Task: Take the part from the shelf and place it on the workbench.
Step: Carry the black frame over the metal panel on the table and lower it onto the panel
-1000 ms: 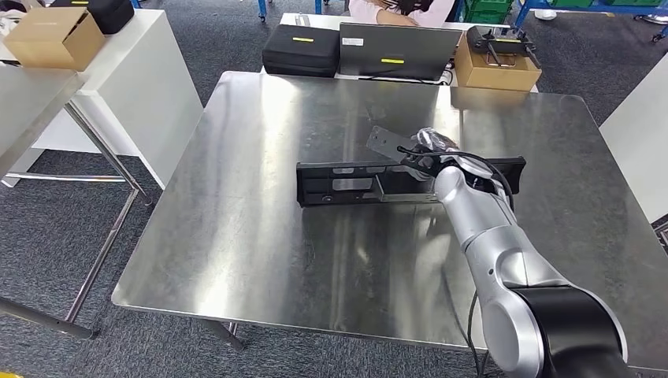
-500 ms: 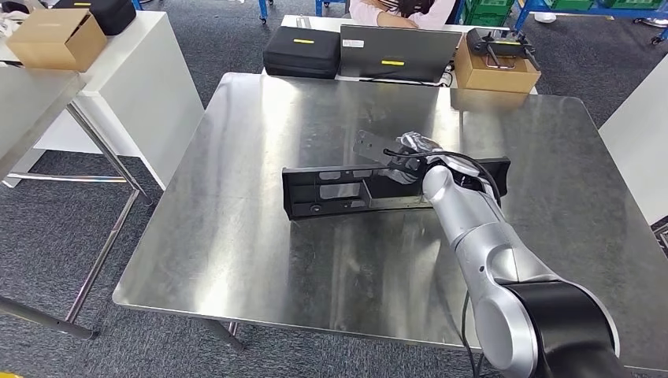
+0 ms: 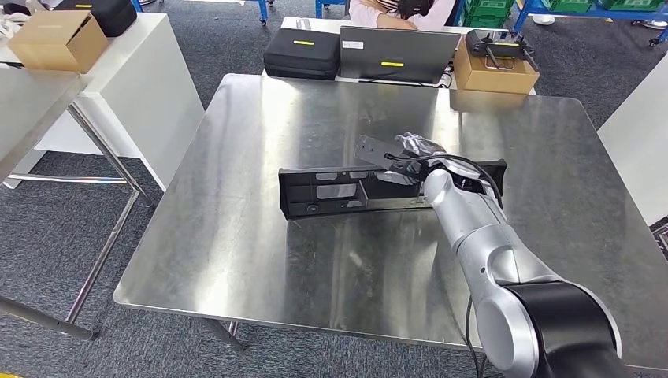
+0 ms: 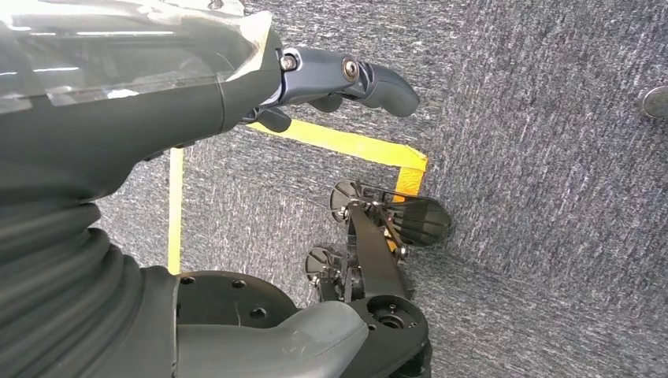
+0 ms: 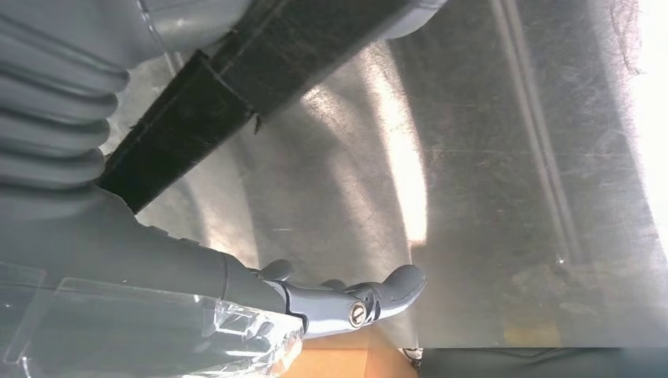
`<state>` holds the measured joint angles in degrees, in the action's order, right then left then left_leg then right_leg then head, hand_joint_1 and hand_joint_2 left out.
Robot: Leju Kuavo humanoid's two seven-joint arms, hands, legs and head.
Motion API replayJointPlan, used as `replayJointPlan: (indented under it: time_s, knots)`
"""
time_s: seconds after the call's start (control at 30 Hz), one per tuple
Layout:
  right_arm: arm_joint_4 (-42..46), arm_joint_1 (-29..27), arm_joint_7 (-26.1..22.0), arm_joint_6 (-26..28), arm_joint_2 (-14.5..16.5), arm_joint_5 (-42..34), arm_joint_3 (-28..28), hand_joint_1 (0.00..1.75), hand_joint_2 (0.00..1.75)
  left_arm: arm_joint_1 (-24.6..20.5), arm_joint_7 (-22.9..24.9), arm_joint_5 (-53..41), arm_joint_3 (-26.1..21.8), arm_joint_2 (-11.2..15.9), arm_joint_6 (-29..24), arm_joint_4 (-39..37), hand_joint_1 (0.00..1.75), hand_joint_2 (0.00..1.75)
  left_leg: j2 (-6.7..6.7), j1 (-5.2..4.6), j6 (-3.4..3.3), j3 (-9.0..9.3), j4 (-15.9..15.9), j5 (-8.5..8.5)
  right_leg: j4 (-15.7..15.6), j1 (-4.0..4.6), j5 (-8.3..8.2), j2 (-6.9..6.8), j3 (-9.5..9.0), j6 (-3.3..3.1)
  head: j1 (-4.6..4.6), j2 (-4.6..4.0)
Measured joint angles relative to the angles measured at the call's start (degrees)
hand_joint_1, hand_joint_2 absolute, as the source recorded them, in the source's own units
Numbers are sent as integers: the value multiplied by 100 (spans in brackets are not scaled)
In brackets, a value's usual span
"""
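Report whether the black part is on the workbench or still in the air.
Cannot tell: the black part lies level over the workbench, right hand at it; contact with the bench isn't visible.

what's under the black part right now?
The bare steel workbench. The black part lies level over it with the right hand on its middle; whether it touches the bench isn't visible.

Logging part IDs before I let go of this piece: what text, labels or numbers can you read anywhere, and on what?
No text is readable.
Black case: yellow label, too small to read.
Grey laptop lid: yellow label and white sticker, both blurred.
Black part held by the right hand: no markings visible.
Cardboard boxes: no print visible.
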<state>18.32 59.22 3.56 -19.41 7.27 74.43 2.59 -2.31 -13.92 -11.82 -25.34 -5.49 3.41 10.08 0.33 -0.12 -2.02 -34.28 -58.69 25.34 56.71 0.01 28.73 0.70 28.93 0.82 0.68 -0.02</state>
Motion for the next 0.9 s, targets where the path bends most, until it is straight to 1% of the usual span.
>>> replayJointPlan:
  time_s: [0.1,0.17,0.23,0.37,0.43,0.67,0.9]
  knots:
    - [-5,-2,-1,35,-2,19,28,0,0,0,3,1,-2,-2,-5,0,0,175,-2,0,0,2,0,0,0,0,0,-1,-2,0,0,0]
    - [-7,-3,-17,170,-2,50,54,0,0,1,5,2,-7,-4,-13,0,0,175,-4,-1,0,3,0,0,0,0,0,-1,-3,0,0,0]
    - [-6,-6,-81,495,-4,90,95,0,0,1,4,3,-26,-8,-21,0,0,175,-6,-3,-1,2,0,-1,0,0,0,-2,-3,0,-1,0]
    - [39,-32,-273,1492,-7,119,184,0,0,11,-40,4,-92,-26,-78,0,0,175,-22,-12,-6,-14,-1,-8,0,-2,-2,-13,9,2,0,0]
    - [107,44,-317,1747,-16,120,220,0,0,26,-56,4,-119,-36,-106,0,0,175,-25,-13,-8,-22,-2,-10,1,-3,-3,-18,15,3,0,0]
    - [311,418,-306,1821,-146,185,279,0,0,37,-61,-40,-150,-38,-60,0,0,175,-39,-13,-8,-37,-3,-9,0,-4,-2,-29,27,3,0,0]
    - [389,515,-298,1849,-291,229,330,0,0,38,-71,-83,-150,-27,-15,0,0,175,-40,-13,-8,-38,-3,-9,0,-3,-2,-30,27,3,-1,0]
